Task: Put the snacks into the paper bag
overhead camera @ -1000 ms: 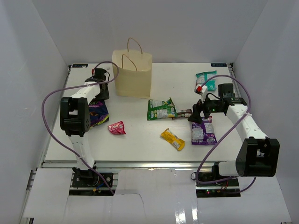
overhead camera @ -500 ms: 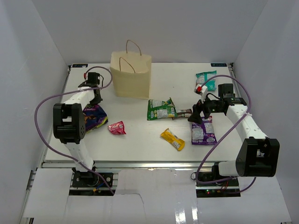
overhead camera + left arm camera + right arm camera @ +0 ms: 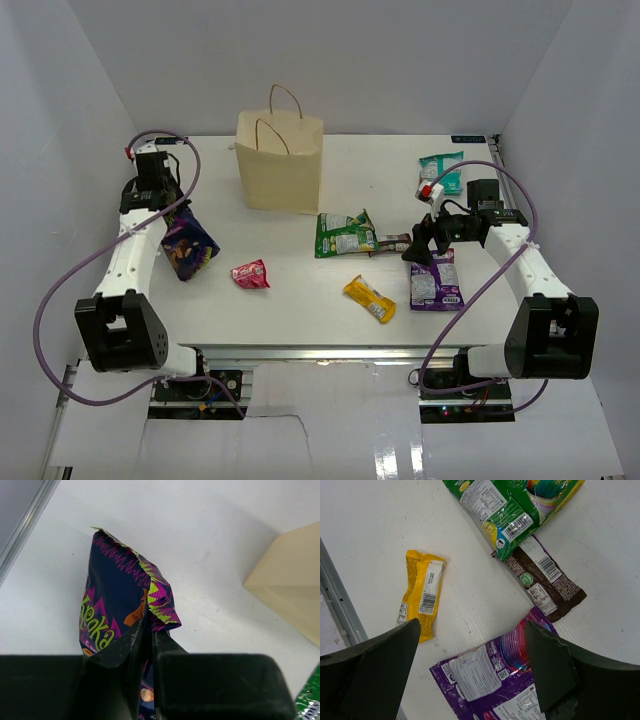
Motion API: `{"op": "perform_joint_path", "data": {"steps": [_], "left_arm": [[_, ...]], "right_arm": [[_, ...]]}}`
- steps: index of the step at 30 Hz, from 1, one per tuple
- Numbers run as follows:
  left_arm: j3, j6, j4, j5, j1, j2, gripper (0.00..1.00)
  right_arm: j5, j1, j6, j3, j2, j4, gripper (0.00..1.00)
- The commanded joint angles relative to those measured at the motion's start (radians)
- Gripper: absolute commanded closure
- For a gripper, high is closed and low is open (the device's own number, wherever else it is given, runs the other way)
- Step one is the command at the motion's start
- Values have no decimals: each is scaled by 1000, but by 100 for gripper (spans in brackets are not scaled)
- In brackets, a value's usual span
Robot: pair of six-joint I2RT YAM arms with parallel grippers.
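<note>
White tabletop (image 3: pixel 300 300) lay under the chip bag (image 3: pixel 115 600), pinched by the left gripper (image 3: pixel 150 635); the right gripper (image 3: pixel 470 630) stood spread. Clearing the rim of the paper bag (image 3: pixel 280 165) seemed essential.

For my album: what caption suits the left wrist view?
Left gripper pinches the chip bag; paper bag at the frame's edge.

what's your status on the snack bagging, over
Left tool shut on dark purple chip bag. Right tool open above purple pouch. Paper bag upright, nothing between it and chip bag.
</note>
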Motion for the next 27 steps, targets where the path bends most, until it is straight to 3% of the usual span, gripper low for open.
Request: {"op": "perform_joint_path", "data": {"steps": [1,11,16,17,19,20,21,24,27], "left_arm": [[46,-34,79,56,7,-96,100],[167,-83,145,123,19,-192,100],[169,-83,139,169,18,-163,100],[161,-82,130,206,19,-139,95],[144,-83,90,227,19,-116,74],[121,-82,73,234,18,-107,51],[103,-79,62,246,18,-97,41],[6,-45,61,302,18,-97,19],[-75,9,84,382,18,-85,11]], "right_arm": [[-34,-4,-17,15,-15,-9,10],[-31,-4,-22,9,-24,-12,10],[-31,-4,-20,10,-23,-12,10],[-31,-4,-20,10,-23,-12,10],[-29,-5,-19,10,-23,-12,10],[-29,-4,-17,9,-24,-12,10],[-28,-4,-16,6,-23,-14,10],[-23,-4,-17,-5,-21,-15,10],[-25,-4,-17,-13,-13,-14,10]]}}
